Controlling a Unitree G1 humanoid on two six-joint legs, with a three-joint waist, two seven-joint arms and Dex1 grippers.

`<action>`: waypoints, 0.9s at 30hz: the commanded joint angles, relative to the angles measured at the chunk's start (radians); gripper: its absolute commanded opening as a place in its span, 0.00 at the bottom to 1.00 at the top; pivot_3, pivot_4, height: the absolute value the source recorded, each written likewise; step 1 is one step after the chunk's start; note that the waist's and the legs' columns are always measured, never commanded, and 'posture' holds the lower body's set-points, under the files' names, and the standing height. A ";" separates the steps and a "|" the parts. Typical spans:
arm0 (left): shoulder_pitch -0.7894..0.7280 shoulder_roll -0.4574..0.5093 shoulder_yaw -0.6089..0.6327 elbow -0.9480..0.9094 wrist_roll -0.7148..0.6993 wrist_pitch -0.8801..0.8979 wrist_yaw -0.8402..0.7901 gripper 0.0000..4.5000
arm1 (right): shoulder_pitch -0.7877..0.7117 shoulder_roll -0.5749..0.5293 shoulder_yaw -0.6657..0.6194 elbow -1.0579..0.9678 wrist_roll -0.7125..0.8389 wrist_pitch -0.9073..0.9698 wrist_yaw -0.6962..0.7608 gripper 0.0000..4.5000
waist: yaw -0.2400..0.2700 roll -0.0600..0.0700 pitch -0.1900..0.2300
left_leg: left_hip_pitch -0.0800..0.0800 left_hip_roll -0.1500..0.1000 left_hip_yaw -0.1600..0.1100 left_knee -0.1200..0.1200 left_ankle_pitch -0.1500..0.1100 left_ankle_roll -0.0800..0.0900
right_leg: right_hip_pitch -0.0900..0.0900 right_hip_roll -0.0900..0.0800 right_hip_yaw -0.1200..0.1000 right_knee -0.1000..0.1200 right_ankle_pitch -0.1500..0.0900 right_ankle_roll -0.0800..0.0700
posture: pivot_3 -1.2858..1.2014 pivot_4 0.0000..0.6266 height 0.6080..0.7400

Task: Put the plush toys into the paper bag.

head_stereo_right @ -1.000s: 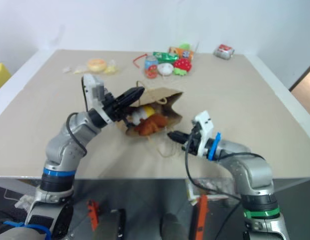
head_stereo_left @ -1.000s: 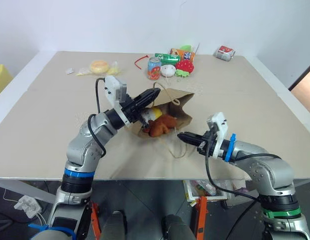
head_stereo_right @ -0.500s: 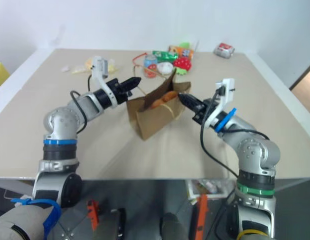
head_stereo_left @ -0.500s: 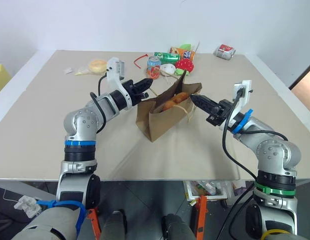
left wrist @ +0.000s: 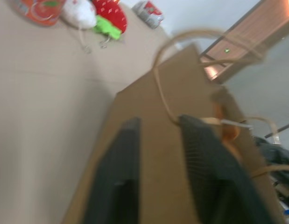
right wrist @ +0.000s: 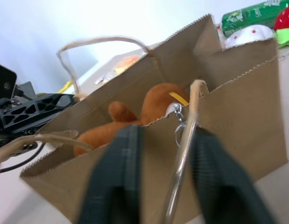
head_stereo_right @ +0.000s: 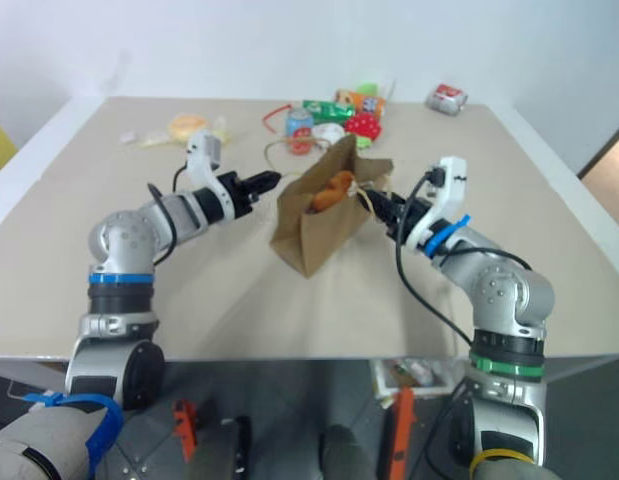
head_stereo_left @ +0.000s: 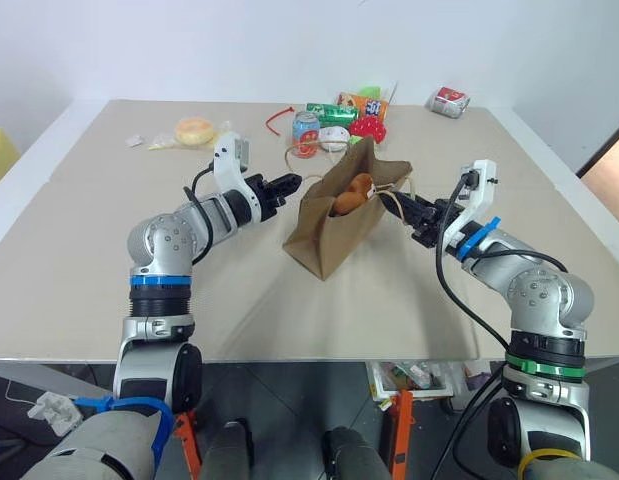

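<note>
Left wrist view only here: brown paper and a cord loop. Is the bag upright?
Observer: Yes, the paper bag stands mouth up on the table.
Operator: Anything inside?
Observer: The orange-brown plush toy sits in it, up near the mouth.
Operator: Where's the right pincer?
Observer: The right pincer is open at the bag's opposite side, with one handle cord between its fingers.

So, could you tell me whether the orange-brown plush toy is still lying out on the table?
No, the orange-brown plush toy sits inside the paper bag, showing above the bag's open rim in the right wrist view.
</note>
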 commanded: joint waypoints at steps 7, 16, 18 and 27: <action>0.032 0.013 0.124 -0.107 -0.124 -0.107 -0.176 0.94 | -0.022 -0.034 -0.129 -0.102 0.158 0.000 0.038 0.73 | 0.000 0.000 0.000 | -0.001 0.000 0.000 0.000 0.000 0.000 | 0.000 0.000 0.000 0.000 0.000 0.000 | 0.52 0.24 1.00; 0.197 0.113 -0.048 -0.271 0.010 -0.262 -0.435 0.94 | -0.047 0.018 -0.175 -0.145 0.187 -0.087 -0.040 0.73 | 0.000 0.000 0.000 | 0.000 0.000 0.000 0.000 0.000 0.000 | 0.000 0.000 0.000 0.000 0.000 0.000 | 0.52 0.24 1.00; 0.252 0.142 -0.107 -0.296 0.103 -0.393 -0.514 0.94 | -0.075 0.039 -0.223 -0.151 0.243 -0.121 -0.069 0.73 | -0.001 0.001 0.000 | 0.000 0.000 0.000 0.001 0.000 0.000 | 0.000 0.000 0.000 0.000 0.000 -0.001 | 0.52 0.24 1.00; 0.369 0.233 -0.196 -0.249 0.331 -0.833 -0.785 0.94 | 0.083 -0.110 -0.262 -0.300 0.441 -0.036 0.065 0.73 | 0.003 0.002 0.001 | -0.001 0.000 0.001 0.000 0.000 0.000 | 0.001 -0.001 0.000 0.000 -0.002 -0.007 | 0.52 0.24 1.00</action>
